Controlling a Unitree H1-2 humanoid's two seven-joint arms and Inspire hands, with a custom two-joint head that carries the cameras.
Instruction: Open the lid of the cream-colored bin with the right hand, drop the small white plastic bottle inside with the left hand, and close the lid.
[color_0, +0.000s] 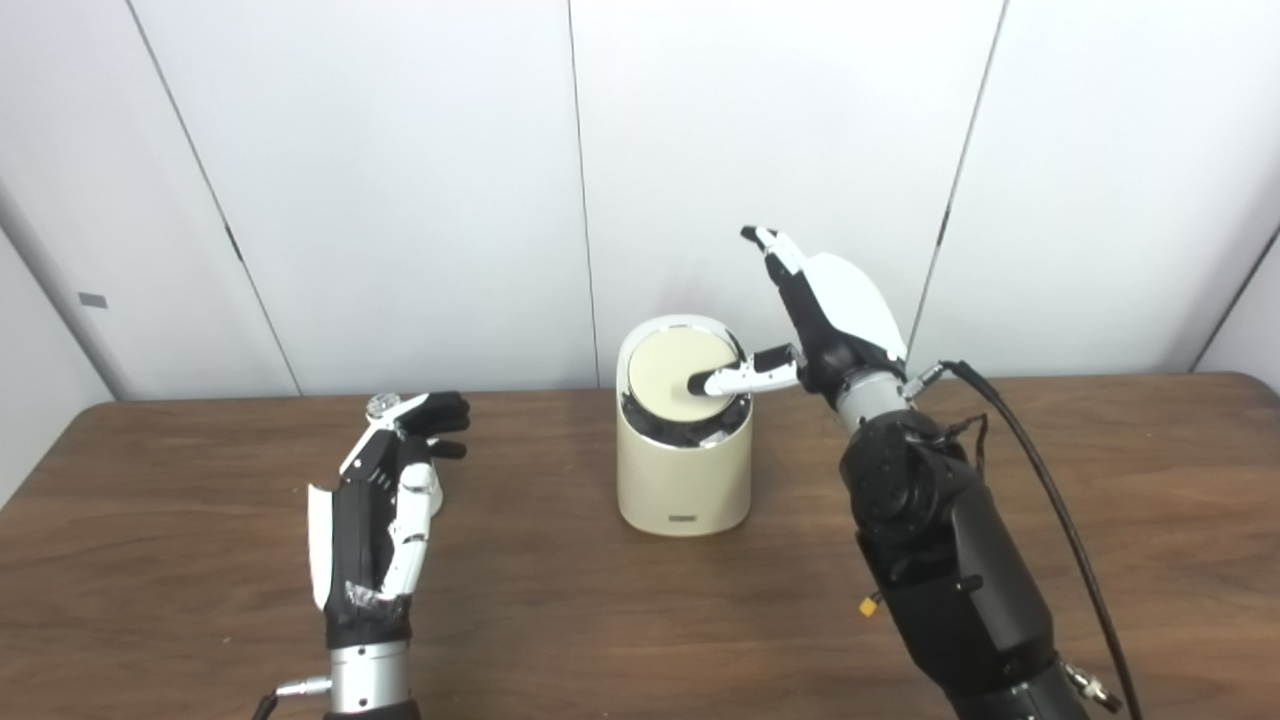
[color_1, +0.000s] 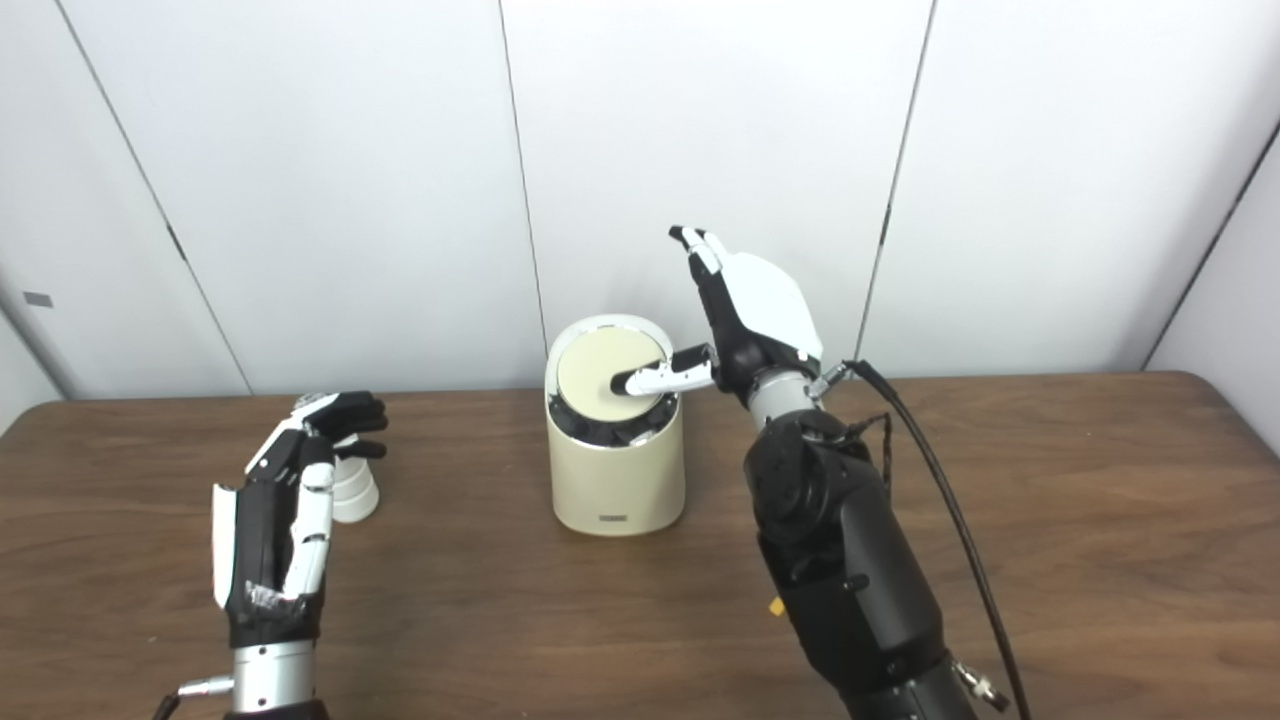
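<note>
The cream-colored bin (color_0: 684, 480) stands mid-table. Its round lid (color_0: 672, 372) is tilted up toward me, and a shiny dark rim shows around its front edge. My right hand (color_0: 815, 320) is just right of the bin's top, open, with fingers pointing up and the thumb tip resting on the lid's right side. The small white plastic bottle (color_1: 352, 490) stands upright on the table at the left. My left hand (color_1: 285, 500) is beside it, partly closed, with its fingers curled over the bottle's top; whether they touch it cannot be made out. In the left eye view the hand hides most of the bottle.
The brown wooden table (color_0: 600, 620) runs back to a white panelled wall (color_0: 400, 200). A black cable (color_0: 1060, 520) loops along the right forearm. A small grey tag (color_0: 92, 300) is on the wall at far left.
</note>
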